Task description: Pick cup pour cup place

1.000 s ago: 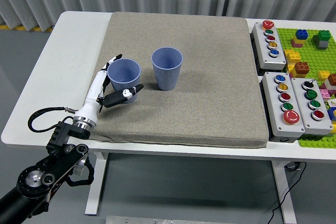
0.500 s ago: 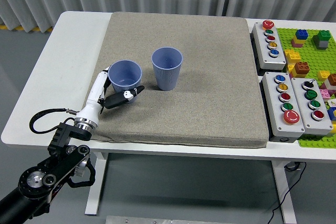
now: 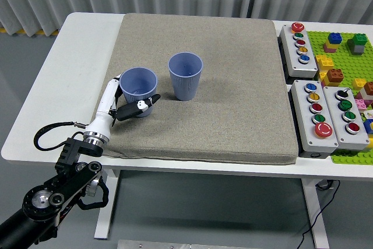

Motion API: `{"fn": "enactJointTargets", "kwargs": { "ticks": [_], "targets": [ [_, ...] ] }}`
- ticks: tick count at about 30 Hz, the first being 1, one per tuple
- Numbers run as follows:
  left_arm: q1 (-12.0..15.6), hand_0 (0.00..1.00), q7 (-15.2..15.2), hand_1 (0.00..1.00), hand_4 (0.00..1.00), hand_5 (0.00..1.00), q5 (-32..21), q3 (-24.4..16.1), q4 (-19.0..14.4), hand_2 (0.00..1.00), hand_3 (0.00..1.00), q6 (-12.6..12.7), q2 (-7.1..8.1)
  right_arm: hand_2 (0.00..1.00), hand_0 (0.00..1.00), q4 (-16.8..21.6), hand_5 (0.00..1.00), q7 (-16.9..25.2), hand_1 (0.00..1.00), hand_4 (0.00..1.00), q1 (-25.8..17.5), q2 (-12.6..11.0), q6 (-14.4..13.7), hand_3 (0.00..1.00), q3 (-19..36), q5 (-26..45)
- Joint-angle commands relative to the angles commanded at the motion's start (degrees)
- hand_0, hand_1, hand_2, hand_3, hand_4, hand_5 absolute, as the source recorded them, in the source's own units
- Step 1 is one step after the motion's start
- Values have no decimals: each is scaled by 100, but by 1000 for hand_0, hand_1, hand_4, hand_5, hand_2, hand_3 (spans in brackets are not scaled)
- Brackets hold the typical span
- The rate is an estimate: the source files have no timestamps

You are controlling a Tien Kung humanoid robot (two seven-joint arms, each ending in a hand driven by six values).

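The left hand reaches in from the lower left and wraps around a blue cup that stands upright on the grey mat. Its white fingers lie along the cup's left wall, and the black-tipped thumb crosses the near side of the cup, low down, so the hand is closed on the cup. The cup's base looks to be touching the mat, though the thumb hides part of it.

Just to the right of the hand and the held cup, a little farther from the robot, stands a second blue cup, also upright and with its mouth open to the camera. The two cups are near each other but apart. What either cup holds cannot be told.

The black arm runs down from the wrist to the lower left corner, with a black cable looping beside it over the white table.

Well to the right of the hand, off the mat, lie three grey button boxes with coloured buttons, and beyond them a green plate with toy bricks.
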Motion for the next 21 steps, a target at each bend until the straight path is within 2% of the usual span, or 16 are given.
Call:
{"fn": "enactJointTargets", "kwargs": {
  "ticks": [10,16,21],
  "targets": [
    [28,569,5,481,927,220,94,-64,-99,507,592,11,23,513,641,-2,16,2,608,2,0,1,1,595,0,-8],
    [0,560,177,479,930,223,533,-245,-341,506,586,-151,134,514,641,-3,14,7,608,2,-7,-7,-10,595,2,15],
    [-251,551,379,476,929,215,987,-423,-493,507,582,-345,302,513,641,-6,14,15,608,2,8,-23,-20,594,-18,55]
  ]
}}
